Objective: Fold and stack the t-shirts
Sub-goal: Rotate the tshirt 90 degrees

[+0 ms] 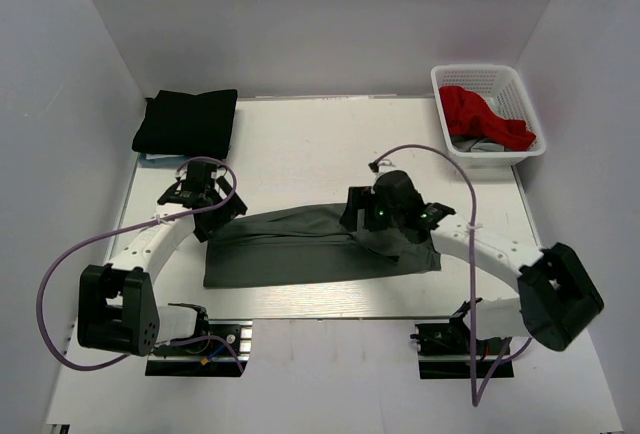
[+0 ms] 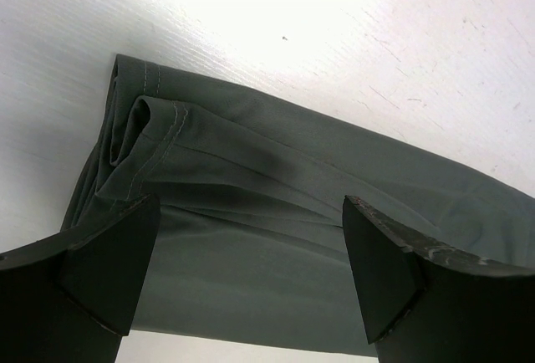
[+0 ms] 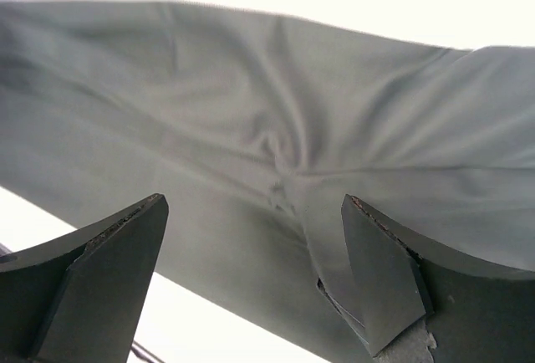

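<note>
Gaping over dark grey t-shirt (image 1: 300, 254) ends: left tool (image 2: 251, 242), right tool (image 3: 251, 233).

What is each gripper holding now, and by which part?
Nothing is held. The left gripper and the right gripper both stand open over the dark grey t-shirt.

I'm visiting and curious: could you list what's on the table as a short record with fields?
Dark grey t-shirt: folded into a long strip, centre of the table
Black t-shirt: folded, far left corner
Red t-shirt: crumpled in the white basket, far right
Left gripper: open, over the strip's left end
Right gripper: open, over its right part
</note>
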`<state>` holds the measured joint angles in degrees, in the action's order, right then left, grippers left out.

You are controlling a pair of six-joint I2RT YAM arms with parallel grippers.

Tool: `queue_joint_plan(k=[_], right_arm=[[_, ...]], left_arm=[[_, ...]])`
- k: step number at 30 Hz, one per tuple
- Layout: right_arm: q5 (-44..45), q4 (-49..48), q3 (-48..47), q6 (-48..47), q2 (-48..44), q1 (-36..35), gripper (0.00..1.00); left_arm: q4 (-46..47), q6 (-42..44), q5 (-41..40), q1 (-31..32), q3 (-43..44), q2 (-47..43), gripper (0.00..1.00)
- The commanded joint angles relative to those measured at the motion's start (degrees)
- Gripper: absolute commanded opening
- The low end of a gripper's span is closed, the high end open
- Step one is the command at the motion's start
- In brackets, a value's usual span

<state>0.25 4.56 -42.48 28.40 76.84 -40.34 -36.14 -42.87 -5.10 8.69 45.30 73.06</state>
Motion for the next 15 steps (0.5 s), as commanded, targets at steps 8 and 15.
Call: queue_joint_plan(k=[8, 15], right_arm=[[8.4, 3.3, 4.7, 6.5, -9.5, 1.8, 0.90], [6.8, 2.1, 13.6, 12.2, -8.5, 2.8, 0.90]], left_arm=[[7.6, 0.6, 10.3, 0.4, -0.3, -3.5, 1.00], [11.8, 1.6, 13.5, -0.3, -3.6, 5.0, 1.00]])
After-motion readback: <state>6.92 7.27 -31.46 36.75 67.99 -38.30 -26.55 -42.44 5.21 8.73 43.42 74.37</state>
